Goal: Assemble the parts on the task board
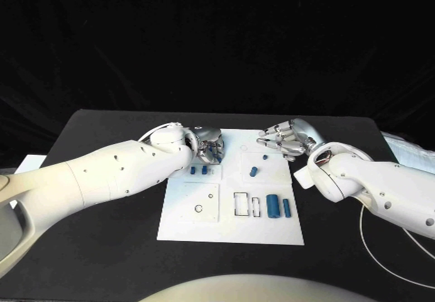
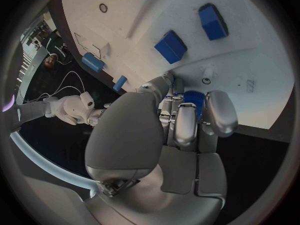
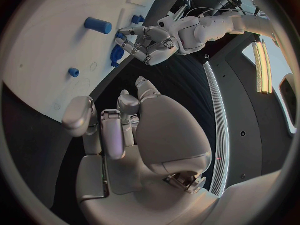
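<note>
The white task board [image 1: 231, 226] lies in the middle of the black table. My left hand [image 1: 207, 143] hovers over its far left part, fingers curled round a blue part [image 2: 192, 99] that also shows at its fingertips from the right wrist [image 3: 115, 55]. Two blue blocks [image 1: 201, 169] [image 2: 170, 46] lie just near of that hand. A blue cylinder [image 1: 254, 170] [image 3: 98, 25] and a small blue piece [image 1: 264, 157] [image 3: 74, 72] sit mid-board. Two long blue parts [image 1: 279, 206] lie at the near right. My right hand [image 1: 288, 139] [image 3: 119, 125] hangs over the far right corner, loosely bent, holding nothing.
The board has a square recessed plate [image 1: 195, 202] with a small hole and a rectangular outline slot [image 1: 241, 204]. A white cable [image 1: 385, 248] loops on the table at the right. White sheets lie at the table's right edge [image 1: 406, 150] and left edge [image 1: 29, 165].
</note>
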{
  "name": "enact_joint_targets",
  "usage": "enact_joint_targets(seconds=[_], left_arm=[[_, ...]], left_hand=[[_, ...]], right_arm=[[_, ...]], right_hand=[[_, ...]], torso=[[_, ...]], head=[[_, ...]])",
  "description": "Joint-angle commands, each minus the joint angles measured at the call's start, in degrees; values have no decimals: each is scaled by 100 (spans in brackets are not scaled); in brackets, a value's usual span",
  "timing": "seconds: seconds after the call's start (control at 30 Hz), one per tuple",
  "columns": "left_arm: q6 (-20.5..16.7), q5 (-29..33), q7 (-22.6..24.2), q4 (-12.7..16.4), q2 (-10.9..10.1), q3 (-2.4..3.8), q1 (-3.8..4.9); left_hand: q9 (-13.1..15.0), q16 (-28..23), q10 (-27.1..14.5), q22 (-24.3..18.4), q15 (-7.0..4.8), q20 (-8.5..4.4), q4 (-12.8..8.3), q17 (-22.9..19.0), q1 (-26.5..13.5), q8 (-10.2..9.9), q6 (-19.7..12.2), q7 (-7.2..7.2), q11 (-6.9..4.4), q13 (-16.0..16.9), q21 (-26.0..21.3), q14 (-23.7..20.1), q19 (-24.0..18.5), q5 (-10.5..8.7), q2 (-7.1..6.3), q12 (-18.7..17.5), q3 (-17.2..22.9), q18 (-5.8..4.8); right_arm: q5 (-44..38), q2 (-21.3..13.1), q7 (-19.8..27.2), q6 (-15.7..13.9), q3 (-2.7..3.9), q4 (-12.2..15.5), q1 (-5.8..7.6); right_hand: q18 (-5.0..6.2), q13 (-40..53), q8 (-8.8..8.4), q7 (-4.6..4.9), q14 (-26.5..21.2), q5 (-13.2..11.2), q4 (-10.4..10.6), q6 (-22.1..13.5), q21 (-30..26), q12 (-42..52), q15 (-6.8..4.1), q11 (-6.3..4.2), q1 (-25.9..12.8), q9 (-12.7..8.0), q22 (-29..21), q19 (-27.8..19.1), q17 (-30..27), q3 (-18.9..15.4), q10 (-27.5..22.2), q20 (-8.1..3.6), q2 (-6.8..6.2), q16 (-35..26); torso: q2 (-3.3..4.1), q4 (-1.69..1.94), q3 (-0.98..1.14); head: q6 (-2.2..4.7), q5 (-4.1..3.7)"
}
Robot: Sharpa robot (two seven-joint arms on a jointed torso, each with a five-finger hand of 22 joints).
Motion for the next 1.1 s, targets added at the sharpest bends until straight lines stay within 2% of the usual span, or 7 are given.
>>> enact_joint_targets(seconds=[0.03,0.13,0.37,0.47,0.63,0.87,1.1], left_arm=[[-7,149,-4,62,-43,13,-18],[-42,217,-24,164,-115,47,-18],[-101,497,-77,450,-380,197,2],[-104,686,-93,530,-505,228,12],[-108,805,-113,594,-680,246,18],[-70,845,-151,597,-887,248,19],[6,878,-135,608,-979,246,18]], left_hand=[[-24,15,32,24,-15,-44,-15,-27,-80,-34,42,17,28,9,42,128,44,-39,21,-83,42,-62],[-38,19,43,37,-8,-38,-23,-37,-140,-57,46,25,36,12,53,126,44,-42,-9,-120,45,-64],[-49,20,52,49,-4,-34,-27,-49,-188,-74,53,30,42,14,63,124,45,-43,-30,-151,48,-66],[-59,19,51,60,1,-31,-32,-63,-220,-90,49,35,47,14,74,122,46,-43,-53,-176,47,-68],[-64,17,50,60,2,-28,-35,-71,-235,-99,47,37,51,14,71,120,45,-43,-63,-190,49,-67],[-69,17,48,66,5,-27,-38,-77,-247,-108,45,39,53,14,77,119,46,-42,-70,-204,52,-68],[-81,16,50,70,11,-21,-34,-91,-293,-126,44,41,60,14,77,115,43,-44,-90,-235,52,-68]], right_arm=[[-24,8,44,88,0,0,-8],[-24,9,44,92,0,-4,-12],[-24,5,42,97,0,-14,-26],[-24,2,39,99,0,-17,-31],[-24,-8,38,104,0,-20,-47],[-24,-22,37,109,0,-23,-74],[-24,-28,38,110,0,-25,-88]], right_hand=[[117,-5,-20,7,355,27,35,19,-31,-26,-43,-8,-1,-4,-5,-47,444,8,-33,8,56,-30],[117,-5,-20,7,355,27,35,19,-31,-26,-43,-8,-1,-4,-5,-47,444,8,-33,8,56,-30],[117,-5,-20,7,355,27,35,19,-31,-26,-43,-8,-1,-4,-5,-47,444,8,-33,8,56,-30],[117,-5,-20,7,355,27,35,19,-31,-26,-43,-8,-1,-4,-5,-47,444,8,-33,8,56,-30],[117,-5,-20,7,355,27,35,19,-31,-26,-43,-8,-1,-4,-5,-47,444,8,-33,8,56,-30],[117,-5,-20,7,355,27,35,19,-31,-26,-43,-8,-1,-4,-5,-47,444,8,-33,8,56,-30],[117,-5,-20,7,355,27,35,19,-31,-26,-43,-8,-1,-4,-5,-47,444,8,-33,8,56,-30]], torso=[[0,5,-7],[-1,3,-9],[-7,13,1],[-3,14,2],[-6,24,-7],[0,4,0],[3,7,-6]], head=[[17,-12],[21,-18],[56,-18],[69,-24],[68,-49],[78,-31],[77,-17]])
